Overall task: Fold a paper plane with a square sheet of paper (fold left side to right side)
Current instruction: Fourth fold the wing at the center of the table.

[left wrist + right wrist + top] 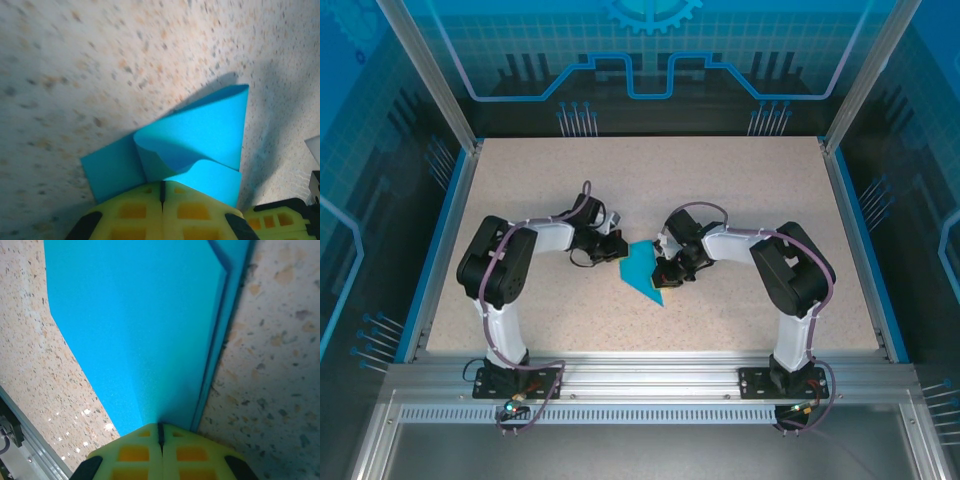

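The square sheet of paper (640, 270) lies mid-table, teal-blue and partly folded, with a point toward the near right. My left gripper (618, 250) sits at its left end. In the left wrist view the left gripper (162, 184) is shut, and a curled, lifted flap of the paper (200, 125) runs down into its tips. My right gripper (670, 272) is at the paper's right side. In the right wrist view the right gripper (160, 426) is shut, tips down on the flat, layered paper (140, 315).
The speckled table (740, 190) has blue side rails and an aluminium rail (650, 375) along its near edge. That rail (20, 445) also shows at the lower left of the right wrist view. Part of the right gripper (280, 220) shows at the lower right of the left wrist view.
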You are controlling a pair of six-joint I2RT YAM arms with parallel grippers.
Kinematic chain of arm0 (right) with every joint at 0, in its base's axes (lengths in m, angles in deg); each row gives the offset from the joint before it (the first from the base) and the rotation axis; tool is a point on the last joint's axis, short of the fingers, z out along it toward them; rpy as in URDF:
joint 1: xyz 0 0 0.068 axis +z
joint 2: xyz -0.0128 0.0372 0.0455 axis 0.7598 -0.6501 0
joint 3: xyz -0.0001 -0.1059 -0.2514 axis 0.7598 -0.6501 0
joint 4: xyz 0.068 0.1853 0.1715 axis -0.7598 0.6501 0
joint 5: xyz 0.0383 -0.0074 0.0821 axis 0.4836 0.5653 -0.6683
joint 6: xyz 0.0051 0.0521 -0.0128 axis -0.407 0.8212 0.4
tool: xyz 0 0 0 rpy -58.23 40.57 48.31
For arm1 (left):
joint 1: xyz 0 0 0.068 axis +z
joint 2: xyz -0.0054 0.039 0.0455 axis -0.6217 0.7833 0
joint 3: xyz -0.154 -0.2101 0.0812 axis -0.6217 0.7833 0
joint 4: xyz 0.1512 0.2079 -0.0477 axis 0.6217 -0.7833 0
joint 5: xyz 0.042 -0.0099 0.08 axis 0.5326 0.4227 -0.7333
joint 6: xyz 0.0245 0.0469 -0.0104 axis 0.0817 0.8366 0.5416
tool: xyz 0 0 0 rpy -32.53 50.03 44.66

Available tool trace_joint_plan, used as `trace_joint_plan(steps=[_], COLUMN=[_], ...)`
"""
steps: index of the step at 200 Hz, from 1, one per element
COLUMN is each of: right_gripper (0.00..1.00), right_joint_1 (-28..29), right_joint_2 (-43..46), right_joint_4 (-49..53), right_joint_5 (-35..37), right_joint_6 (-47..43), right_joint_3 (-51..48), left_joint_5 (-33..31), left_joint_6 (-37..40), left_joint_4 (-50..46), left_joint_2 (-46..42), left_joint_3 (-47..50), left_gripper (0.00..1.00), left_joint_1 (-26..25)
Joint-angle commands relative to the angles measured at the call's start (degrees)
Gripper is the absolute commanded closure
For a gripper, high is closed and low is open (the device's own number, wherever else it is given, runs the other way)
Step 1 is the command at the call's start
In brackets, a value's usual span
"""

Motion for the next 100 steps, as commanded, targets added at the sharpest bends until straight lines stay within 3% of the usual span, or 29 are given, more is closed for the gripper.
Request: trace_joint_plan(steps=[1,60,100], right_gripper=[1.00,1.00,1.00], right_joint_1=[0.8,0.8,0.8], right_joint_2=[-3.8,-4.0,-3.9], right_joint_4=[9.2,9.3,8.8], right_joint_5=[9.0,8.9,8.7], right_joint_6=[-0.5,-0.4,-0.2], right_joint_3=[-3.6,-3.4,-3.4], left_joint_5=[-10.2,-9.8,-9.2], left_joint_6=[2.4,3.0,2.5], left_joint_4=[-0.4,-1.6,-0.1], left_joint_2=[2.5,2.0,-5.0], left_joint_3=[-2.2,-4.6,-0.7], left_gripper=[1.00,0.98,0.97], left_joint_1=[4.7,5.1,5.2])
